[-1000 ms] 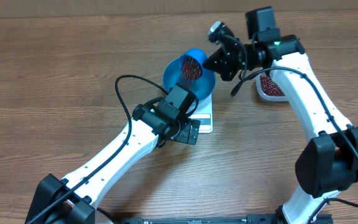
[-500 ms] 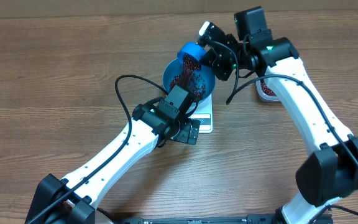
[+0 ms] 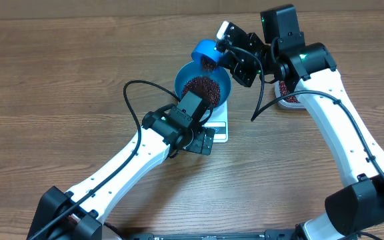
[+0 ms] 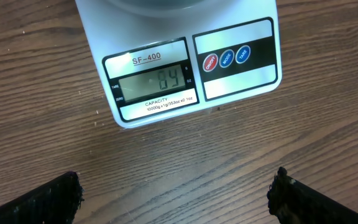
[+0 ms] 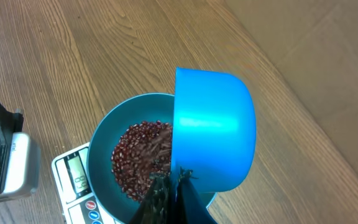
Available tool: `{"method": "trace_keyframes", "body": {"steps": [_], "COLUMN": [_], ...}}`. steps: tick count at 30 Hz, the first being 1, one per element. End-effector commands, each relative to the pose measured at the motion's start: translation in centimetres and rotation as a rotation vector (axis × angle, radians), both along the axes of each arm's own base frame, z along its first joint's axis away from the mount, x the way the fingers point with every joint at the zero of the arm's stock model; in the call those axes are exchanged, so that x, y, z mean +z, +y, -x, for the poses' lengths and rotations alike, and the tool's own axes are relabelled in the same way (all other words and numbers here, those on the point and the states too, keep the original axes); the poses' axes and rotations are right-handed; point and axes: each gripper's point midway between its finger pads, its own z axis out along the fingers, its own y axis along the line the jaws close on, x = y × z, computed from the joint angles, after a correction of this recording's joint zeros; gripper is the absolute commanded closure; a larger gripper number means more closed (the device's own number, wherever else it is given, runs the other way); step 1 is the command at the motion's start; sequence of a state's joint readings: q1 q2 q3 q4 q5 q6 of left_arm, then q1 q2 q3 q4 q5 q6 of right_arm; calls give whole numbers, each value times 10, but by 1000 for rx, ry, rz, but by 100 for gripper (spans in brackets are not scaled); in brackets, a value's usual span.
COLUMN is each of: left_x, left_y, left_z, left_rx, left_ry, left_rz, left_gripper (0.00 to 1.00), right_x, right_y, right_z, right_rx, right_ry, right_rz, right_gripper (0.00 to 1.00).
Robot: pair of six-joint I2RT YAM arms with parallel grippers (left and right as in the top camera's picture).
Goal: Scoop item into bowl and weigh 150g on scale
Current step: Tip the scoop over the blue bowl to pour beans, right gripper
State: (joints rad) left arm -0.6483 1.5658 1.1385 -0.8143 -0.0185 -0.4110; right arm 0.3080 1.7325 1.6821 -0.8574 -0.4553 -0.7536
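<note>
On the wooden desk (image 3: 59, 80) the left arm's jaws hang wide open and empty just in front of the white scale (image 4: 185, 68), which carries the blue bowl (image 3: 179, 84), while the right arm's jaws, closed on the tipped blue scoop (image 5: 213, 137) above the bowl's far rim, spill beans (image 5: 135, 162) onto the maroon heap inside.

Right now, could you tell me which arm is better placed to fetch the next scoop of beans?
Right. The right gripper is shut on the small blue scoop, tipped over the round blue bowl on the white square scale, with the clear plastic tub beside it. The left gripper hangs open by the scale.
</note>
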Motion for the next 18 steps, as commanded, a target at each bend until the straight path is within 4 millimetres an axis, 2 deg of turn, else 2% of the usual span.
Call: {"method": "trace_keyframes", "body": {"steps": [1,11,15,18], "left_x": [-4,-4,-4,-4], "left_y": [-1,-1,-1,-1], "left_z": [2,2,2,2], "left_rx": [-21,-21,-21,-21], "left_ry": [10,10,10,10], "left_rz": [-2,-2,-2,-2], "left_gripper": [0,1,0,0], "right_x": [23,20,15,15], "right_y": [0,1,-6,-1], "right_z": [1,3,-5,-2], "right_rx": [49,107,50,62], "right_ry": [-95,-145,-175,-175], "right_rz": [16,73,167,163], "right_gripper": [97,97,97,97]}}
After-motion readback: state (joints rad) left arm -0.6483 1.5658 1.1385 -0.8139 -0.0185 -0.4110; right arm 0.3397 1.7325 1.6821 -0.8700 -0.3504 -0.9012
